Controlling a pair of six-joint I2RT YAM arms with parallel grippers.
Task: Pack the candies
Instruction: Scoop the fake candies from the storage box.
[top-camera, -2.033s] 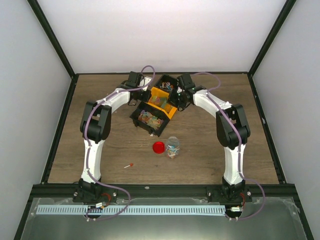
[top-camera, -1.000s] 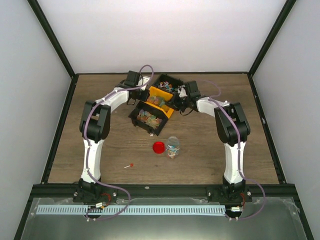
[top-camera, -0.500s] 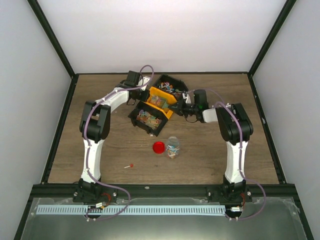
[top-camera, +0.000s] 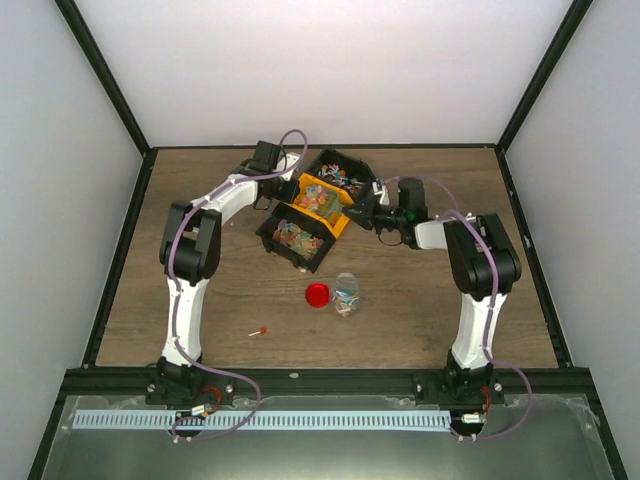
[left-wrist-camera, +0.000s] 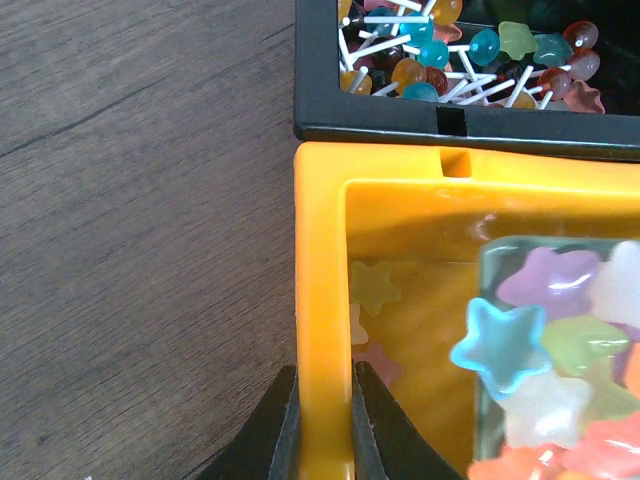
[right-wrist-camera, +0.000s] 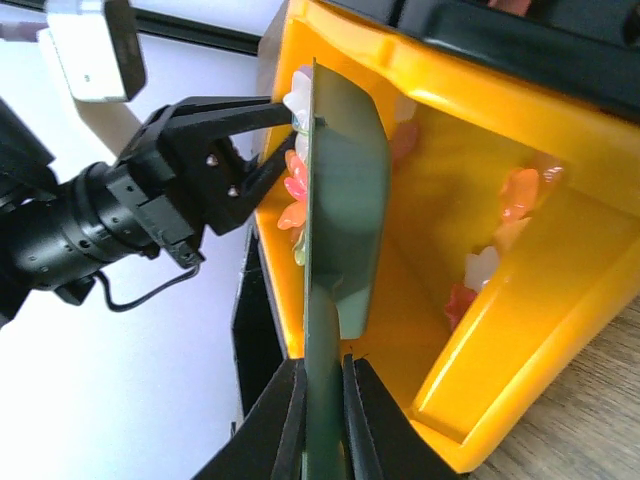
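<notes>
Your left gripper (left-wrist-camera: 322, 440) is clamped on the side wall of the yellow bin (left-wrist-camera: 320, 250). Your right gripper (right-wrist-camera: 322, 420) is pinched tight on the handle of the green scoop (right-wrist-camera: 345, 180). The scoop reaches into that bin with star-shaped candies (left-wrist-camera: 500, 345) heaped on it (a few more lie loose on the bin floor). A black bin (left-wrist-camera: 380, 128) of lollipops (left-wrist-camera: 485, 45) butts against the yellow one. The jar (top-camera: 346, 290) stands nearer the arm bases, just beside the red lid (top-camera: 317, 295).

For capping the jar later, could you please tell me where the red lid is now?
In the top view, the red lid lies on the table just left of the clear jar, nearer the arm bases than the black candy bin.
</notes>
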